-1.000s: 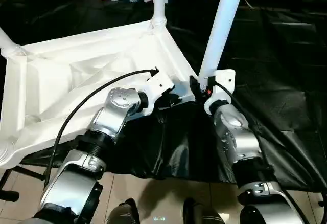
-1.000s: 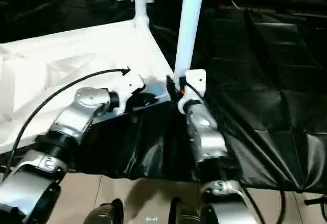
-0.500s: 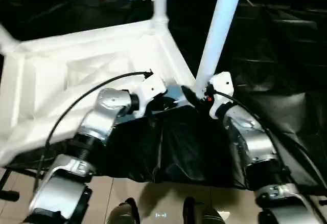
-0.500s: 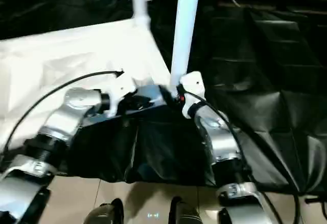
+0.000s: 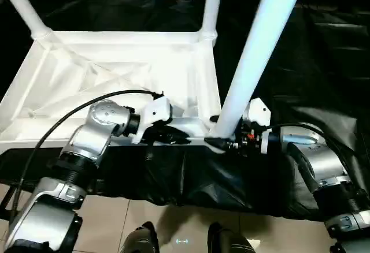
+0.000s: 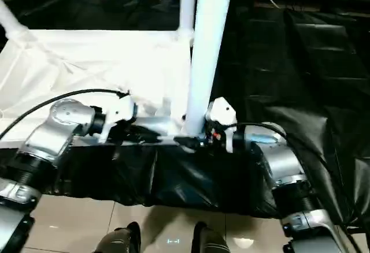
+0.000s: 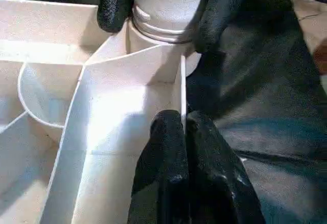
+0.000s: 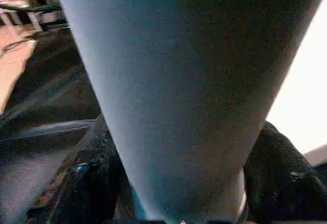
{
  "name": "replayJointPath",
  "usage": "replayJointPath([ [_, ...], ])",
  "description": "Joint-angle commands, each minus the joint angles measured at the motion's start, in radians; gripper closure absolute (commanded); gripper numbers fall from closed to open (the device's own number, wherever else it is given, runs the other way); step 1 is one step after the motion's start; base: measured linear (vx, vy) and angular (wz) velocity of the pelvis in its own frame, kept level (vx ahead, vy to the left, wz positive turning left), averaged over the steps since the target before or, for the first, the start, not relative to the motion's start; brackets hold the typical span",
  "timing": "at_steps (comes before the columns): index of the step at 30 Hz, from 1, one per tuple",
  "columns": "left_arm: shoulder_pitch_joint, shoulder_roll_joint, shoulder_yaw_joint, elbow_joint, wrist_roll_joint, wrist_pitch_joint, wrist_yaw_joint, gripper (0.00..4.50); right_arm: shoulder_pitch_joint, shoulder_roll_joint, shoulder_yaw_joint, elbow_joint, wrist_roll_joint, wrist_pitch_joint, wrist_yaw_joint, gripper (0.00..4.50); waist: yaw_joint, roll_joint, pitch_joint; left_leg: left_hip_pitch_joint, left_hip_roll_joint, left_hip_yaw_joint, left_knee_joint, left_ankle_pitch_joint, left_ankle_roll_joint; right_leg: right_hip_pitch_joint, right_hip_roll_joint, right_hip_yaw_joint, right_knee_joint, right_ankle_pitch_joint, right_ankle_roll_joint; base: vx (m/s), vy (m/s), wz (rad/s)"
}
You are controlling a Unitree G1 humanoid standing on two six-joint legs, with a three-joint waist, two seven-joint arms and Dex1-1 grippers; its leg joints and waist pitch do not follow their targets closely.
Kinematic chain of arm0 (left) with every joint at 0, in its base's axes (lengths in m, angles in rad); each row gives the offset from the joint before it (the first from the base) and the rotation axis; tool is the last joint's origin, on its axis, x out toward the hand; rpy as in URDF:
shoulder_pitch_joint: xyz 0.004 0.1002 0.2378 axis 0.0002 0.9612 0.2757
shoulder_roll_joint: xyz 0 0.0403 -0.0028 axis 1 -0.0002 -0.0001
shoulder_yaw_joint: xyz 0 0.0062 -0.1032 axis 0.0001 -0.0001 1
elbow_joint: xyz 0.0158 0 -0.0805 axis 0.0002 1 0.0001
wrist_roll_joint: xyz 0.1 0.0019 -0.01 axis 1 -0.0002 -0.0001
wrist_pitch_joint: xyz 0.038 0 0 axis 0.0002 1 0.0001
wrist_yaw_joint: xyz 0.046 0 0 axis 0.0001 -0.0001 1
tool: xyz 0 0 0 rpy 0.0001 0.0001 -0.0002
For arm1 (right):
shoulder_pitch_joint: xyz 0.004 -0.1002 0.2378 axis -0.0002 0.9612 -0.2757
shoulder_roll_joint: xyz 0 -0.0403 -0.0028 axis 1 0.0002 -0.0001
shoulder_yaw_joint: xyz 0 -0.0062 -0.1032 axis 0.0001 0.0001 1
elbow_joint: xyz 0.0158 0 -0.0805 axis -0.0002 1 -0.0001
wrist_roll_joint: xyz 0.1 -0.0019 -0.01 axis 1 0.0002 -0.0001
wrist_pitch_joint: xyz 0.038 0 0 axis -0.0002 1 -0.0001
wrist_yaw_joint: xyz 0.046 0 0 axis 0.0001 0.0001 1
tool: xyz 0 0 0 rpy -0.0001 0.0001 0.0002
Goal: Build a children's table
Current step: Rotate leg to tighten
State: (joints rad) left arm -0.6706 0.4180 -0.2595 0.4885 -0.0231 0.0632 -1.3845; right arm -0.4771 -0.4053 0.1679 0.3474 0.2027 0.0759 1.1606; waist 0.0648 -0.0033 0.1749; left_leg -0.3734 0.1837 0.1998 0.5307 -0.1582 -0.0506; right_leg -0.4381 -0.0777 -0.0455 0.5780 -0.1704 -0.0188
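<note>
Seating the near-right leg into its corner socket looks like the step in hand. Children's table lies upside down, ribbed underside up, on black sheeting. Right end effector straddles this leg's base, fingers on either side of the tube just above the socket. Left end effector is closed, pinching the table's near rim beside that socket. Two far corner legs stand upright already. Near-left corner is out of sight; cannot tell if its leg is in.
</note>
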Motion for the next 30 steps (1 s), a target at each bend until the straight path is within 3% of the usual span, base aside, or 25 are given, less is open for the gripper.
replayJointPath([
  [1,0.019,-0.004,-0.04,0.028,0.01,0.002,-0.034,4.5,0.012,-0.004,0.033,-0.016,-0.003,0.003,0.026,1.75,0.005,-0.006,-0.065,0.009,0.046,-0.011,-0.036,-0.099,0.148,0.066,-0.063,0.043,-0.038,-0.022,-0.309,0.0,0.0,0.0],
  [5,0.009,-0.003,-0.039,0.039,0.008,0.0,-0.04,4.5,0.01,0.002,0.036,-0.013,-0.004,0.005,0.036,1.85,0.005,-0.005,-0.064,0.01,0.046,-0.012,-0.038,-0.116,0.136,0.067,-0.064,0.044,-0.042,-0.056,-0.306,0.0,0.0,0.0],
  [13,-0.002,-0.026,-0.033,0.059,0.008,0.007,0.012,4.5,0.037,0.018,0.029,-0.034,0.019,0.032,0.023,1.87,0.008,-0.005,-0.067,0.01,0.045,-0.012,-0.034,-0.101,0.143,0.069,-0.063,0.044,-0.038,-0.019,-0.313,0.0,0.0,0.0],
  [15,-0.017,-0.066,-0.018,0.078,0.022,0.032,0.105,4.5,0.048,0.063,0.001,-0.027,0.011,0.051,-0.086,1.87,0.012,-0.007,-0.064,0.012,0.047,-0.011,-0.036,-0.113,0.138,0.065,-0.064,0.045,-0.043,-0.055,-0.307,0.0,0.0,0.0],
  [17,-0.027,-0.091,-0.013,0.09,0.03,0.043,0.152,4.5,0.046,0.095,-0.015,-0.004,-0.004,0.051,-0.165,1.87,0.014,-0.008,-0.06,0.012,0.046,-0.013,-0.042,-0.164,0.109,0.064,-0.068,0.044,-0.055,-0.166,-0.286,0.0,0.0,0.0],
  [21,-0.055,-0.176,-0.004,0.122,0.055,0.092,0.305,4.5,0.032,0.215,-0.062,0.074,-0.052,0.047,-0.431,1.87,0.005,-0.013,-0.055,0.012,0.043,-0.023,-0.054,-0.224,0.046,0.058,-0.075,0.047,-0.076,-0.366,-0.208,0.0,0.0,0.0],
  [26,-0.08,-0.25,0.009,0.161,0.083,0.121,0.457,4.5,0.012,0.328,-0.099,0.121,-0.098,0.065,-0.674,1.88,-0.005,-0.014,-0.052,0.015,0.039,-0.022,-0.057,-0.242,0.049,0.049,-0.07,0.05,-0.083,-0.379,-0.185,0.0,0.0,0.0],
  [28,-0.084,-0.282,0.013,0.169,0.092,0.131,0.517,4.5,-0.008,0.401,-0.118,0.159,-0.119,0.063,-0.816,1.88,-0.009,-0.013,-0.055,0.01,0.037,-0.025,-0.059,-0.232,0.041,0.053,-0.071,0.048,-0.081,-0.383,-0.175,0.0,0.0,0.0],
  [30,-0.082,-0.301,0.012,0.169,0.1,0.134,0.548,4.5,-0.018,0.434,-0.118,0.174,-0.131,0.053,-0.868,1.88,-0.01,-0.01,-0.056,0.015,0.038,-0.023,-0.058,-0.242,0.041,0.048,-0.069,0.051,-0.083,-0.372,-0.171,0.0,0.0,0.0],
])
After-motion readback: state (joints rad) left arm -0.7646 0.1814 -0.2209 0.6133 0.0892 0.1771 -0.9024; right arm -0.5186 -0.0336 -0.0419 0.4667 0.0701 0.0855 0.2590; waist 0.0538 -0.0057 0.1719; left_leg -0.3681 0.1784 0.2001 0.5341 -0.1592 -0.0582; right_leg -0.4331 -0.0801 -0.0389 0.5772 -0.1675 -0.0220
